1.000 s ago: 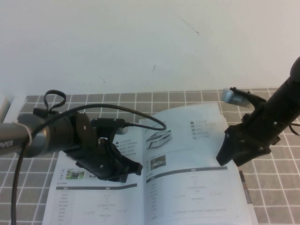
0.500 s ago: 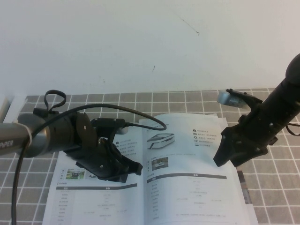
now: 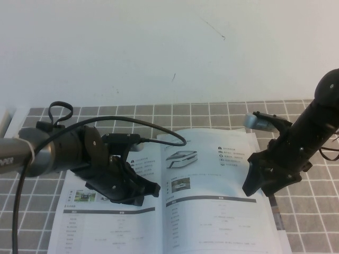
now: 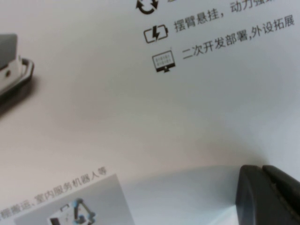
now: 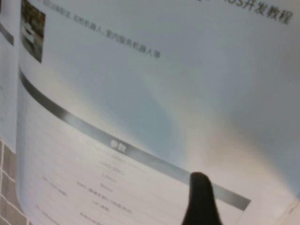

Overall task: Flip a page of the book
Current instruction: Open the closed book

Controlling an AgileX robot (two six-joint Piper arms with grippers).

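Observation:
The book (image 3: 111, 225) lies open on the grey tiled table. The page (image 3: 212, 174) is the right-hand sheet, with a white flat vehicle photo, an icon list and a grey-headed table. It lies almost flat. My left gripper (image 3: 151, 190) is shut and empty, and its tip rests on the left-hand sheet close to the spine. It also shows in the left wrist view (image 4: 265, 197) against the white paper. My right gripper (image 3: 253, 185) hangs over the page's right edge. In the right wrist view a dark tip of it (image 5: 200, 201) sits just above the grey table heading.
The grey tiled table (image 3: 222, 111) runs back to a white wall. A black cable (image 3: 159, 129) loops from the left arm over the book's top edge. A white object (image 3: 4, 119) sits at the far left. Bare tiles lie behind and right of the book.
The page's upper right part was bulged up a second ago and has sunk almost flat. My right gripper has shifted slightly down. The left gripper has stayed put.

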